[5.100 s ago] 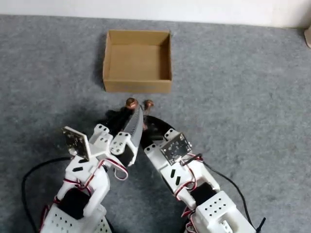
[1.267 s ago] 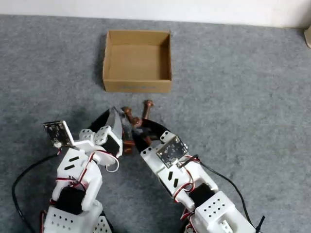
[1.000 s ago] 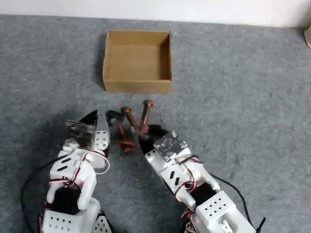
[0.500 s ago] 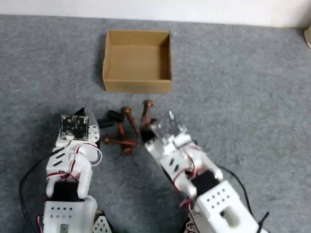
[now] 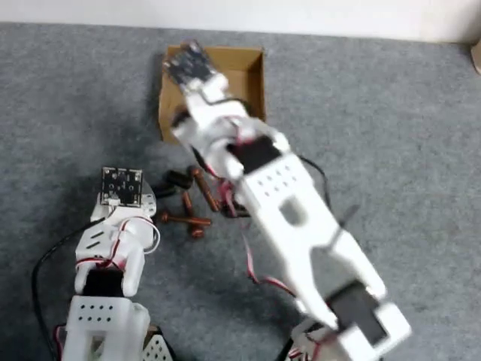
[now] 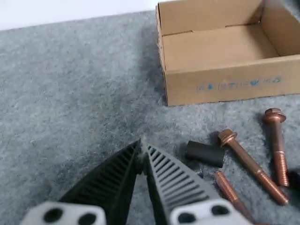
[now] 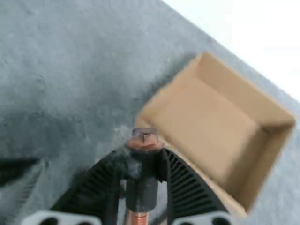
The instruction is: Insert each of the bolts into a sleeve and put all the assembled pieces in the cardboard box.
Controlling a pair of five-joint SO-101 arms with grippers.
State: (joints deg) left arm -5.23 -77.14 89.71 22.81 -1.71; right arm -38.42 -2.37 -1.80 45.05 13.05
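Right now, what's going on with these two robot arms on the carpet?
The right arm is stretched out toward the cardboard box, with the right pincer shut on a bolt that has a black sleeve on it; that piece is not yet in the box. The left pincer is shut and empty, over the grey carpet beside the loose bolts and loose sleeves in front of the box.

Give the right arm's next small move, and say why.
Probably ease the right gripper a little farther over the cardboard box before opening. It is shut on a sleeved bolt, and in its wrist view the box's opening seems to lie beyond the bolt rather than under it.
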